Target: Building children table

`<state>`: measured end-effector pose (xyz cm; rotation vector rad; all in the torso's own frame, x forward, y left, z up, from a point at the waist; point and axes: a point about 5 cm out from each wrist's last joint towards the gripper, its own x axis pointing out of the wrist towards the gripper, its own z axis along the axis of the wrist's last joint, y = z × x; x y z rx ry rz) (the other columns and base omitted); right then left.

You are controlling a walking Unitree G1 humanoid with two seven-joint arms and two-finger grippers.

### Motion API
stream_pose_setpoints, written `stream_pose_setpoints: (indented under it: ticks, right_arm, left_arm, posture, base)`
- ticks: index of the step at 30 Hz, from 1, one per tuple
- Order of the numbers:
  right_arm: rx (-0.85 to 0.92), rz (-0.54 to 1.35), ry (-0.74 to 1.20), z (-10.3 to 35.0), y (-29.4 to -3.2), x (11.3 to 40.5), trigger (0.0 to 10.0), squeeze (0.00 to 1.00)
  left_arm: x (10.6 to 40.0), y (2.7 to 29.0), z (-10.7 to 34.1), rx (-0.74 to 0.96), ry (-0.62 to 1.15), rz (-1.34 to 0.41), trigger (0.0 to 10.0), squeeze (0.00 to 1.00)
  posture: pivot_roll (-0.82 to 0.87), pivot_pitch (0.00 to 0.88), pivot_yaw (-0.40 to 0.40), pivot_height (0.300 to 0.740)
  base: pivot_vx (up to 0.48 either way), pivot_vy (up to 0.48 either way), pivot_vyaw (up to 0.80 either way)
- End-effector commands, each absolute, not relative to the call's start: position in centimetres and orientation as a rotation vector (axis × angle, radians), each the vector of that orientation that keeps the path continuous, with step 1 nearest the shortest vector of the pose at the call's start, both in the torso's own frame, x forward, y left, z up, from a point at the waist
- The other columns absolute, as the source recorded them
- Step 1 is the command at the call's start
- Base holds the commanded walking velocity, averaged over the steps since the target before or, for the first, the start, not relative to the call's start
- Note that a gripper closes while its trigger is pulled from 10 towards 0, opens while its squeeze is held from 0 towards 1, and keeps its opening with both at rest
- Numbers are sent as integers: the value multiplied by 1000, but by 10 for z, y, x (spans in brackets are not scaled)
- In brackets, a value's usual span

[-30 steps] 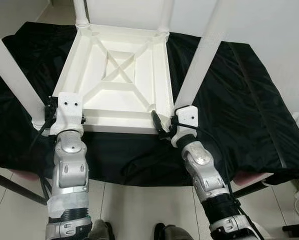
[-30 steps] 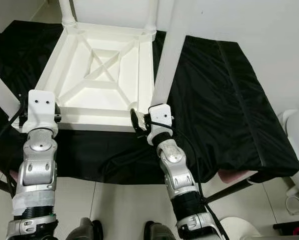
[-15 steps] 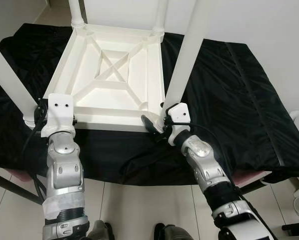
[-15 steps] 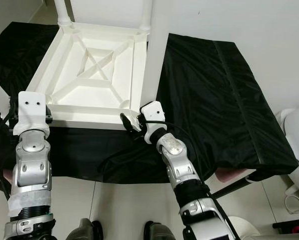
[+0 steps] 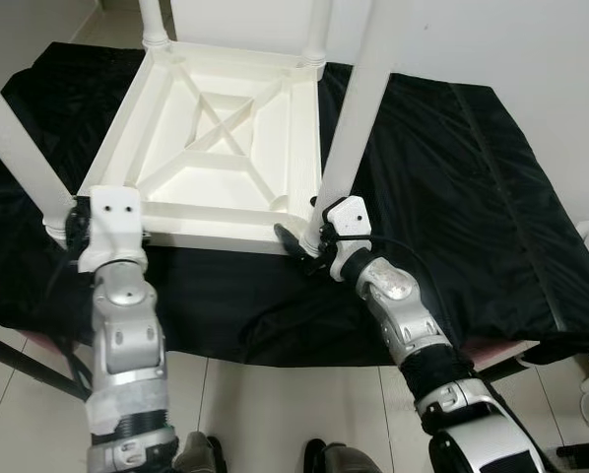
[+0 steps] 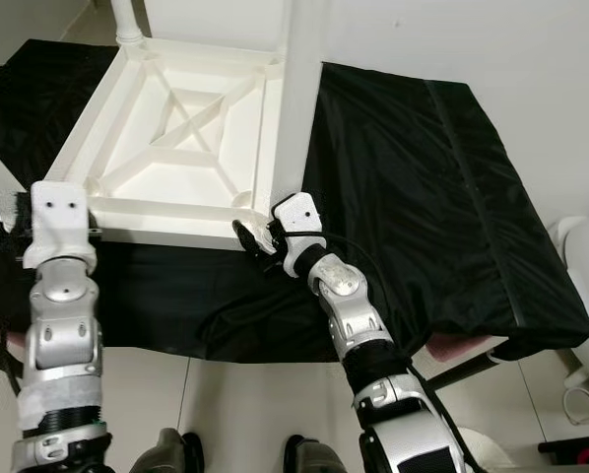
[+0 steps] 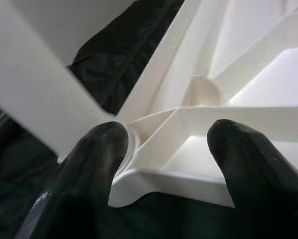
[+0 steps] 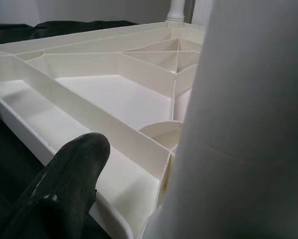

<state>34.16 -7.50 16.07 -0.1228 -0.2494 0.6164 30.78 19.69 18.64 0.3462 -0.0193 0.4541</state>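
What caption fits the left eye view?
Both grippers, left and right, at near corners of upturned white table.

I see the four upright legs (image 5: 349, 118) fencing the upturned table (image 5: 226, 138); open black cloth (image 5: 452, 197) lies to its right.

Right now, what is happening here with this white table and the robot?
The robot is putting together a small white table that lies upside down on a black cloth, its ribbed underside facing up. All four legs stand up from the corners. The left tool is at the near left corner with its fingers open on both sides of the frame, next to the near left leg. The right tool is at the base of the near right leg.
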Motion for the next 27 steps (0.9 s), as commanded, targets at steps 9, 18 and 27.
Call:
stream_pose_setpoints:
  ticks: [9,18,27]
  right_arm:
    - [-126,518,-246,160,-100,354,10000,0]
    - [-70,459,-324,162,-97,340,10000,0]
    - [47,315,-371,159,-112,321,10000,0]
  left_arm:
    - [308,170,189,325,-119,415,10000,0]
    - [301,132,181,328,-174,85,10000,0]
    - [282,103,162,360,-198,-321,10000,0]
  posture:
    - [-67,153,-13,740]
    - [-61,142,-25,740]
    - [-59,130,-38,740]
  base:
    - [0,0,0]
    - [0,0,0]
    - [0,0,0]
